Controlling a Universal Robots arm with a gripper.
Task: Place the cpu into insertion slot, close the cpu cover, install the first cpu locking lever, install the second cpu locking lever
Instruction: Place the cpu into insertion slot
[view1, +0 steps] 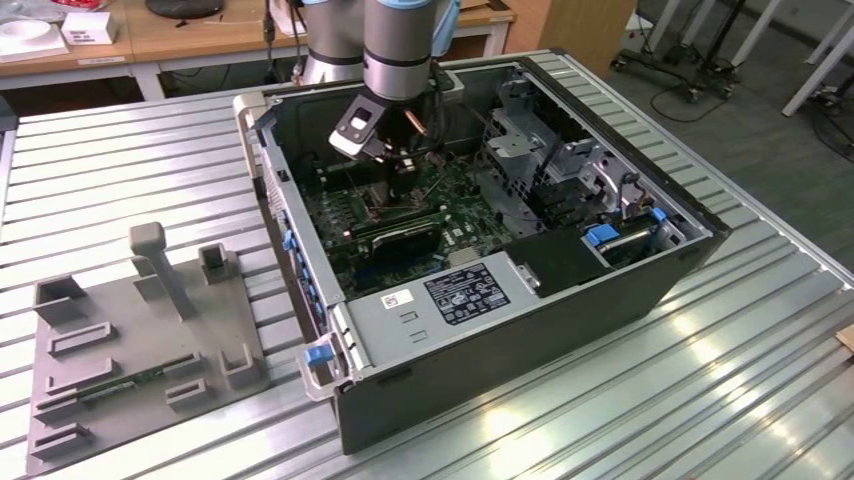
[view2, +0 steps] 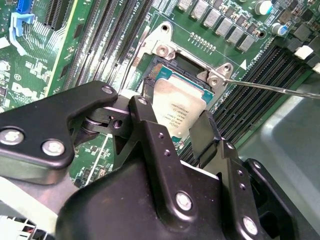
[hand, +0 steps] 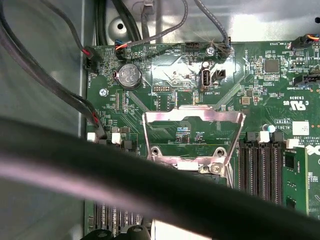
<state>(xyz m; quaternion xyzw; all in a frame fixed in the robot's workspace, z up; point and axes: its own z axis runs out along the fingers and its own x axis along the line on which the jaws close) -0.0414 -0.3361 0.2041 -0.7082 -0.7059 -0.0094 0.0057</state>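
On the exterior view's left we see a grey tray (view1: 147, 350) with little holders on it. It lies on the ribbed metal table (view1: 107, 170). In the middle of the table is the open computer case (view1: 534, 330). The arm (view1: 398, 40) comes down into the case from above. Its gripper (view1: 396, 165) hangs low over the green board (view1: 467, 205).

In the second wrist view we look past the gripper (view2: 175, 120) from close up. Its two black fingers (view2: 145, 130) are clamped on the cpu (view2: 175, 107), one on each side. The cpu is a small flat square with a dull silver-grey top and some tiny print. A thin green edge shows along one side. It looks a bit tilted. It is right over the insertion slot (view2: 172, 62), which is a dark square hole with a shiny metal rim. We cannot tell if the cpu sits all the way down in it. To the right of the slot, a thin metal lever (view2: 270, 88) sticks out across the board.

In the first wrist view, a thick black cable (hand: 125, 175) crosses in front. Behind it the cpu cover (hand: 170, 116) is open. It is a thin silver frame, and we see green board through its cut-out middle. Further right are long black memory slots (hand: 260, 165).
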